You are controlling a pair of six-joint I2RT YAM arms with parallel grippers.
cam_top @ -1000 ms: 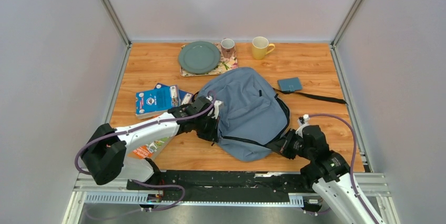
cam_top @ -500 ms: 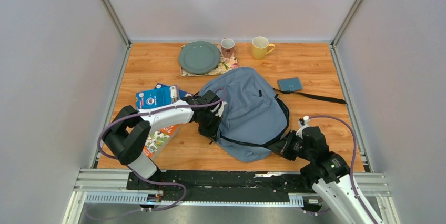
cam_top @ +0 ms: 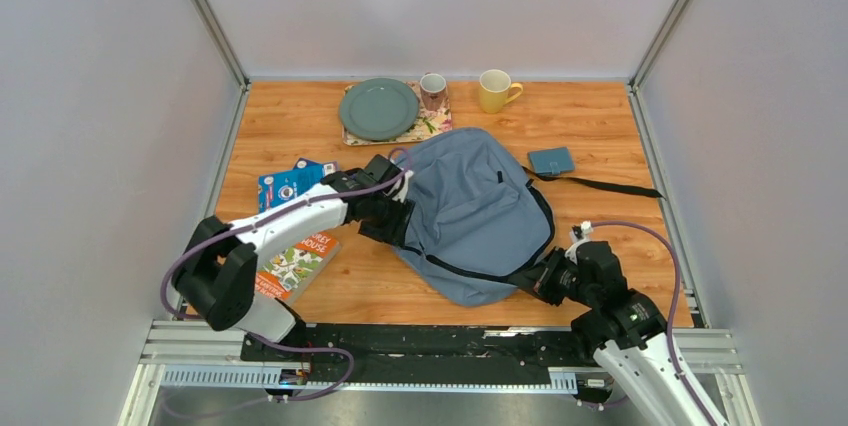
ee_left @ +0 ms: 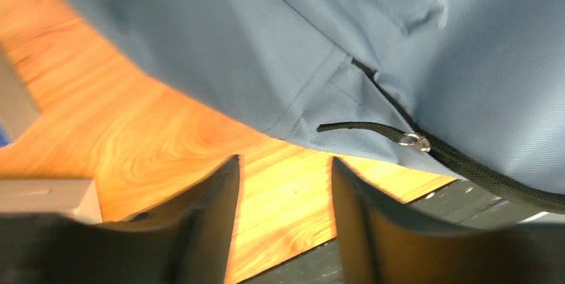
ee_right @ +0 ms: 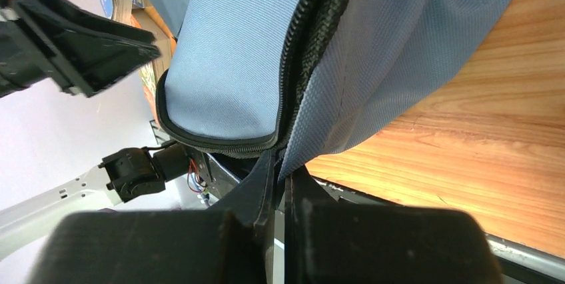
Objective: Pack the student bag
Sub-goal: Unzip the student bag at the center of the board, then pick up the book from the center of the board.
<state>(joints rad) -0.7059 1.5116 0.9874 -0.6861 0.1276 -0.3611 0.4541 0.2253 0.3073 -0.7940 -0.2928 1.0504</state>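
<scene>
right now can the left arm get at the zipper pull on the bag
Probably yes. The left gripper is open and empty beside the bag, and the zipper pull lies uncovered just ahead of its fingers, a little to one side, with only table between.

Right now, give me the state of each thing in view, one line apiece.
student bag, lying flat, zip partly open
left hand, open, holding nothing
right hand, shut on the student bag's edge
green plate, empty, on the floral tray
small mug, upright on the tray
yellow mug, upright
teal case, closed, flat
blue book, closed, flat
orange book, closed, flat
</scene>
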